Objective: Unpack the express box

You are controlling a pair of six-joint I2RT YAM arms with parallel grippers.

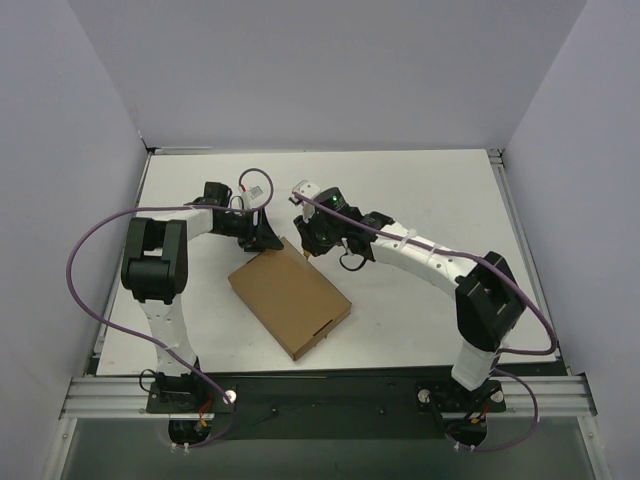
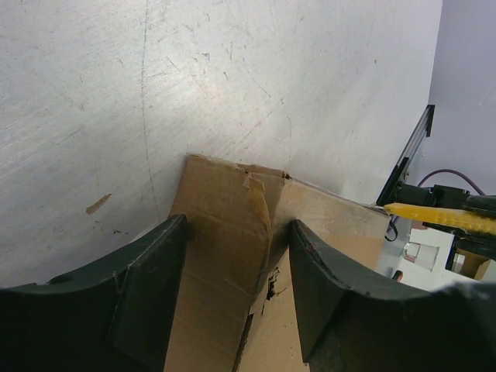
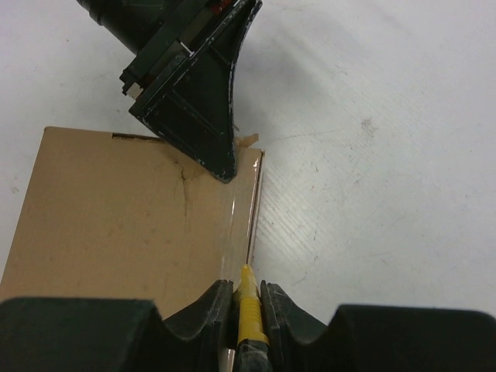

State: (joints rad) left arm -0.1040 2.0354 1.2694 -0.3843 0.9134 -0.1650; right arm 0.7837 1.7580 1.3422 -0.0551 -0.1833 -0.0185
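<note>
Lying flat at centre of the top view, the express box [image 1: 290, 298] rests closed on the bench [image 1: 430, 190]. Left tool [image 2: 239, 225] stands open, straddling the box's upper corner. Right tool [image 3: 246, 288] is clamped on a yellow cutter [image 3: 249, 318] that points along the box edge.
</note>
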